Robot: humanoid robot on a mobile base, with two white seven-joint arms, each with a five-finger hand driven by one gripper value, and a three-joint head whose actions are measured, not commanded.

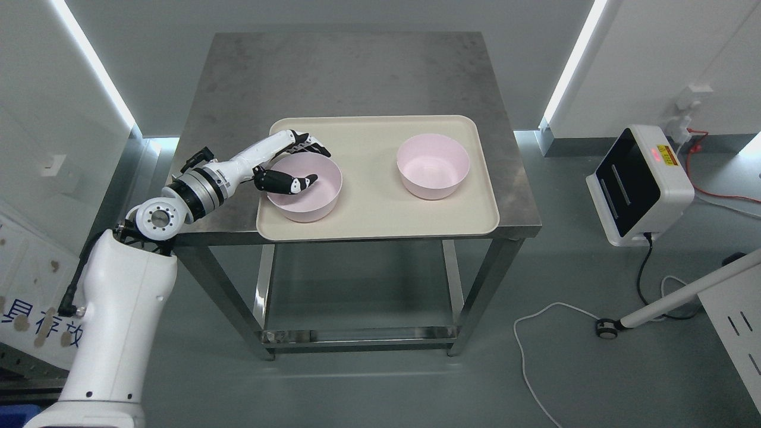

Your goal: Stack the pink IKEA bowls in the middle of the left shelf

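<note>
The robot's left hand (291,166) pinched the far-left rim of a round pink plastic bowl (305,186), thumb inside and fingers (309,142) outside, on a flat cream tray (368,229) on a grey metal table (345,71). The grip looked thin, so the bowl could tip or slip when lifted. A second pink bowl (433,166) sat well apart to the right, with bare tray between them and the tray's front edge near the table's edge.

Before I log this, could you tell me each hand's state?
Left hand: shut on the left pink bowl, pinching its rim.
Right hand: not in view.
</note>
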